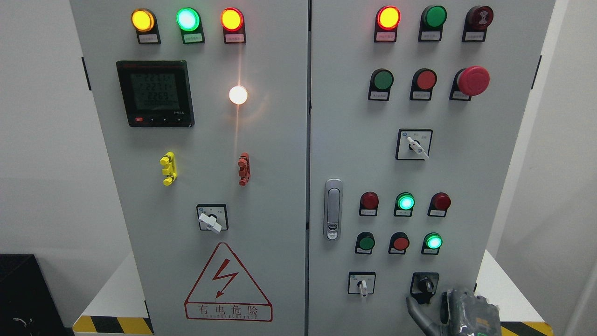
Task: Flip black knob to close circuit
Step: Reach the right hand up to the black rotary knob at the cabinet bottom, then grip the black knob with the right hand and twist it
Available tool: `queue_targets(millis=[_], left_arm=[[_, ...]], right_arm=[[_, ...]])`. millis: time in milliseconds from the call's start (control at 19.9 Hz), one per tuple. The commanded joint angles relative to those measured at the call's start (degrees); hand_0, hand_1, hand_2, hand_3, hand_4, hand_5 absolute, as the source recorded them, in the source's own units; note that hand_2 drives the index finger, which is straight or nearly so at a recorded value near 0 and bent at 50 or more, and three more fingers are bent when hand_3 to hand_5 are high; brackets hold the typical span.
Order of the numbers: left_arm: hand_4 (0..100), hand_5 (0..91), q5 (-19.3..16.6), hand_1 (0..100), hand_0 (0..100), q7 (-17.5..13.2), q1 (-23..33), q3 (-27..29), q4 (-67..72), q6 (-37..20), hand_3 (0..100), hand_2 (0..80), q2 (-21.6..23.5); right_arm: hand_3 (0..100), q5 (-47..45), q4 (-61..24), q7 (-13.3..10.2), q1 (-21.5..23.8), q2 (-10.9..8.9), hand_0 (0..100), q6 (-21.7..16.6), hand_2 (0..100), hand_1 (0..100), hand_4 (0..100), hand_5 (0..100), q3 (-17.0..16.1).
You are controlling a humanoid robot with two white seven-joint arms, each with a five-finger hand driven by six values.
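The black knob [425, 283] sits at the bottom right of the right-hand cabinet door [466, 163], pointing roughly upward. Just below it, the right hand [459, 315] rises from the lower edge, one grey finger [415, 312] reaching toward the knob's plate; whether its fingers are spread or curled, I cannot tell.

Lit lamps [186, 19] — yellow, green, red and white

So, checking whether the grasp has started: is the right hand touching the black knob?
Cannot tell. In the head view the right hand sits just below the black knob; one frontal view hides any gap.
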Motion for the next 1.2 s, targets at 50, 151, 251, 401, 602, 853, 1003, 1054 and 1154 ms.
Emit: queue_targets(millis=[50,151,251,401,602,853,1003,1054,1154], left_arm=[[0,0.0,0.0,56,12,0.0,1.3,0.0,-1.7,0.0,0,0.0,0.0],[0,0.0,0.0,56,12,0.0,1.3,0.0,-1.7,0.0,0,0.0,0.0],[0,0.0,0.0,56,12,0.0,1.3,0.0,-1.7,0.0,0,0.0,0.0],[0,0.0,0.0,56,12,0.0,1.2,0.0,-1.7,0.0,0,0.0,0.0],[0,0.0,0.0,56,12,0.0,1.3,0.0,-1.7,0.0,0,0.0,0.0],[0,0.0,0.0,56,12,0.0,1.2,0.0,-1.7,0.0,0,0.0,0.0],[0,0.0,0.0,56,12,0.0,1.3,0.0,-1.7,0.0,0,0.0,0.0],[0,0.0,0.0,56,12,0.0,1.3,0.0,-1.7,0.0,0,0.0,0.0],[0,0.0,0.0,56,12,0.0,1.3,0.0,-1.7,0.0,0,0.0,0.0]], right_arm=[[100,0.0,0.5,0.0,-0.2,-0.47,0,0.0,90,0,98,100,-1.1],[100,0.0,0.6,-0.1,-0.3,-0.56,0,0.0,90,0,98,100,-1.4],[100,0.0,0.6,-0.1,-0.3,-0.56,0,0.0,90,0,98,100,-1.5],[100,-0.1,0.5,-0.1,-0.2,-1.00,0,0.1,90,0,98,100,-1.8],[100,-0.5,0.4,-0.2,-0.5,-1.26,0,0.2,90,0,98,100,-1.9],[100,-0.7,0.0,-0.2,-0.9,-1.35,0,0.4,89,0,98,100,-1.9],[100,-0.7,0.0,-0.2,-0.9,-1.61,0,0.4,90,0,98,100,-2.2],[100,-0.8,0.0,-0.2,-0.9,-1.70,0,0.4,89,0,98,100,-2.6],[100,-0.9,0.0,-0.2,-0.9,-1.88,0,0.4,89,0,98,100,-2.8]])
